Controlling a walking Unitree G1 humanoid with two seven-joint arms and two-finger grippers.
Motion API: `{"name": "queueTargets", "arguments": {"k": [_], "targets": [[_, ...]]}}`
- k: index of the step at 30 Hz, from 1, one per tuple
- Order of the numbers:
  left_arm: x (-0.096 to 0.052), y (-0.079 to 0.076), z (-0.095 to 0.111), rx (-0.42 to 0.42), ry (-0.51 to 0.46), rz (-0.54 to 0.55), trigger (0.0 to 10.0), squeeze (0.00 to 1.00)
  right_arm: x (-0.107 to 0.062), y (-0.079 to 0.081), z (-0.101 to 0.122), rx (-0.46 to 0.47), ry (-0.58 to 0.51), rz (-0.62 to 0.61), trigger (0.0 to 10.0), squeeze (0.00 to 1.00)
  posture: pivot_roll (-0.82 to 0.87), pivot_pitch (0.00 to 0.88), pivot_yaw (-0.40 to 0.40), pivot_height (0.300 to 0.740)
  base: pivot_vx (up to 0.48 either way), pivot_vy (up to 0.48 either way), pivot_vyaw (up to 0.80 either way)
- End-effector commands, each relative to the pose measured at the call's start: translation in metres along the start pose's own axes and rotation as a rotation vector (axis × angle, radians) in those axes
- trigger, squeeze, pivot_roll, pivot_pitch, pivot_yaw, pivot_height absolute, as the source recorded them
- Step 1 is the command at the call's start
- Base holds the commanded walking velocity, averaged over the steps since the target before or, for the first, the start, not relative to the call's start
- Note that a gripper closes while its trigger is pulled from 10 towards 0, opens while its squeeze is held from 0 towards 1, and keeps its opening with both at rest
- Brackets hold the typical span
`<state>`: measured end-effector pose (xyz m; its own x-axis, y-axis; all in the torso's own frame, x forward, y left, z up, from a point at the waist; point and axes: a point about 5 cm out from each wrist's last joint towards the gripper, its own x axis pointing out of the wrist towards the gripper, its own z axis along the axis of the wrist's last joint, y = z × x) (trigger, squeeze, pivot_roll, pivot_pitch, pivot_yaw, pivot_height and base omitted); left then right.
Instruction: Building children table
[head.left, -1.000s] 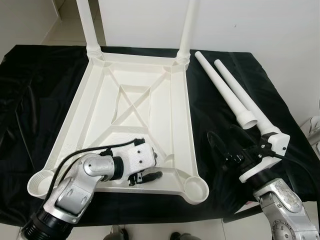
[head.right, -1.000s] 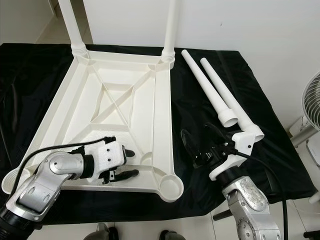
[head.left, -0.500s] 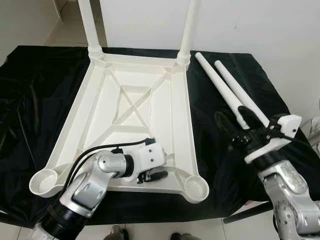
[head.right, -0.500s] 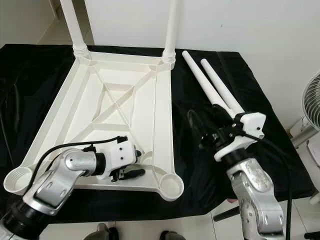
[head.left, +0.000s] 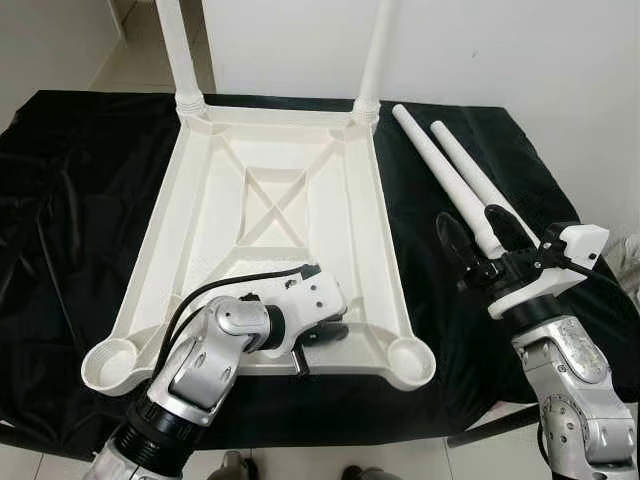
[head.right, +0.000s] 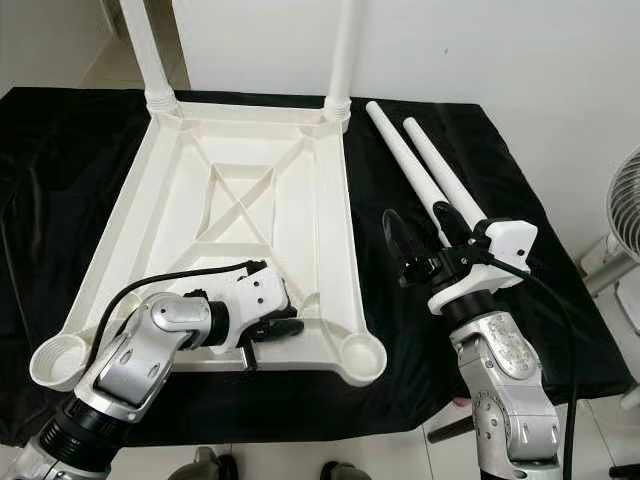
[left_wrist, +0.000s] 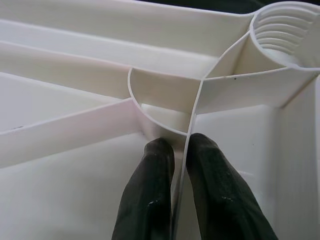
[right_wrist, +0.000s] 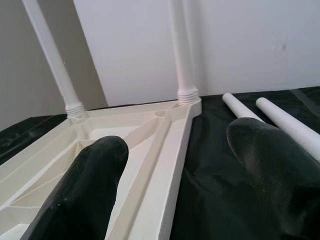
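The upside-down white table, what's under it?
A black cloth lies under the table top and spreads out past every side, under the two loose legs too. Whatever the cloth rests on is covered, so it can't be told.

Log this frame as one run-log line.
left gripper: shut on tabletop rib | right gripper: open, over loose legs | legs fitted: two | sockets empty: two

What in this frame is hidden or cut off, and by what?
- Upright legs: tops cut off by the head views' upper edge.
- Near ends of the loose legs: hidden behind the right gripper.
- Left gripper pinches a tabletop rib; its fingertips are hidden behind the front rim in the head views.
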<state>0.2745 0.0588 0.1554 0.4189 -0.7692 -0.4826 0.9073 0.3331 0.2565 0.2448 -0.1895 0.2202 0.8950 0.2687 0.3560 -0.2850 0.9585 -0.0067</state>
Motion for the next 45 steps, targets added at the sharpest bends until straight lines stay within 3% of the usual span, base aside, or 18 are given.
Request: {"name": "queueTargets", "arguments": {"k": [1,11,17,27,32,38,39,40,41,42,45], "targets": [[0.001,0.015,-0.017,-0.086,0.08,0.323,0.0,0.0,-0.002,-0.003,0.0,0.003,-0.005,-0.032,10.0,0.0,-0.03,0.157,-0.002,0.74,0.0,0.0,0.0],[0.013,0.013,0.003,-0.146,0.03,0.355,0.0,0.0,0.004,0.0,0.0,0.033,-0.039,-0.116,10.0,0.0,-0.02,0.162,-0.001,0.74,0.0,0.0,0.0],[0.023,0.011,0.023,-0.186,-0.016,0.384,0.0,0.0,0.012,0.01,-0.008,0.038,-0.046,-0.208,10.0,0.0,-0.02,0.168,-0.003,0.74,0.0,0.0,0.0],[0.027,0.014,0.031,-0.23,-0.032,0.457,0.0,0.0,0.021,0.023,-0.015,0.061,-0.049,-0.254,10.0,0.0,-0.01,0.167,-0.003,0.74,0.0,0.0,0.0],[0.028,0.025,0.036,-0.237,-0.058,0.517,0.0,0.0,0.027,0.029,-0.022,0.083,-0.047,-0.353,10.0,0.0,-0.01,0.166,-0.012,0.74,0.0,0.0,0.0],[0.027,0.031,0.035,-0.226,-0.063,0.544,0.0,0.0,0.032,0.033,-0.025,0.083,-0.052,-0.387,10.0,0.0,-0.01,0.166,-0.012,0.74,0.0,0.0,0.0],[0.026,0.034,0.034,-0.223,-0.067,0.553,4.6,0.0,0.033,0.034,-0.026,0.076,-0.052,-0.386,10.0,0.0,-0.02,0.166,-0.013,0.74,0.0,0.0,0.0],[0.023,0.037,0.033,-0.217,-0.069,0.56,10.0,0.0,0.033,0.034,-0.026,0.072,-0.054,-0.385,10.0,0.05,-0.02,0.166,-0.013,0.74,0.0,0.0,0.0],[0.023,0.037,0.033,-0.217,-0.069,0.56,10.0,0.0,0.033,0.034,-0.026,0.072,-0.054,-0.385,10.0,0.05,-0.02,0.166,-0.013,0.74,0.0,0.0,0.0],[0.021,0.038,0.034,-0.2,-0.075,0.552,10.0,0.0,0.033,0.033,-0.026,0.069,-0.057,-0.382,10.0,1.0,-0.02,0.166,-0.013,0.74,0.0,0.0,0.0],[0.019,0.039,0.037,-0.185,-0.099,0.544,10.0,0.0,0.033,0.03,-0.025,0.064,-0.062,-0.381,10.0,1.0,-0.02,0.167,-0.016,0.74,0.0,0.0,0.0]]}}
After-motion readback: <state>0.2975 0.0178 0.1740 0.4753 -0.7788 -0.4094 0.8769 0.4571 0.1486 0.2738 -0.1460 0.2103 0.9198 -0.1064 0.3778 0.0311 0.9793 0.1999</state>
